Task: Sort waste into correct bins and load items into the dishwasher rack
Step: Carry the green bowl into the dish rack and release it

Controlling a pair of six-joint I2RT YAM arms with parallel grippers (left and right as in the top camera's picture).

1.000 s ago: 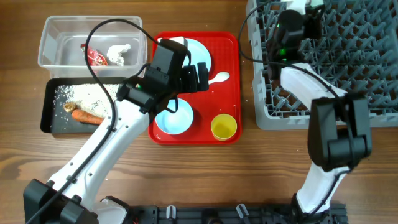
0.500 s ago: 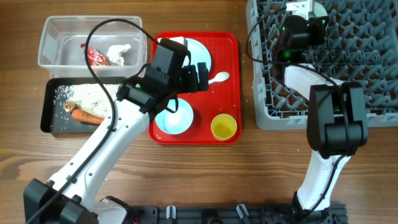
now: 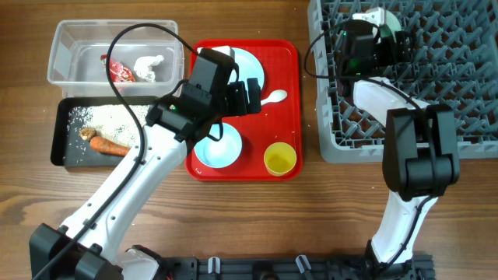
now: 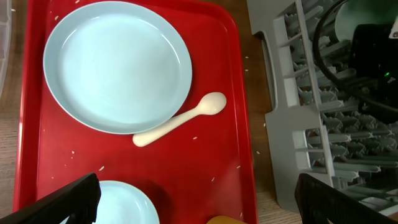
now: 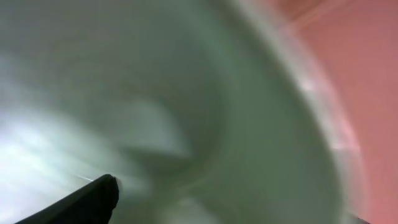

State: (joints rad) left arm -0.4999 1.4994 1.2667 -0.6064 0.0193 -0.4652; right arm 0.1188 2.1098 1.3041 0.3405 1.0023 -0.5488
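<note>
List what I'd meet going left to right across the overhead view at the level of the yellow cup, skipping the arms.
In order: orange carrot → smaller light-blue dish → yellow cup → dishwasher rack.

The flat red plastic serving tray (image 4: 239,93) carries the large light-blue round plate (image 4: 118,65) at upper left. The white plastic spoon (image 4: 180,119) lies diagonally just beside the plate's lower-right rim, bowl end toward the grey pegged plastic rack (image 4: 323,130) on the right. The smaller light-blue dish (image 4: 121,205) is at the tray's lower left. The left gripper (image 4: 202,200) has its black fingers (image 4: 62,202) spread wide.
</note>
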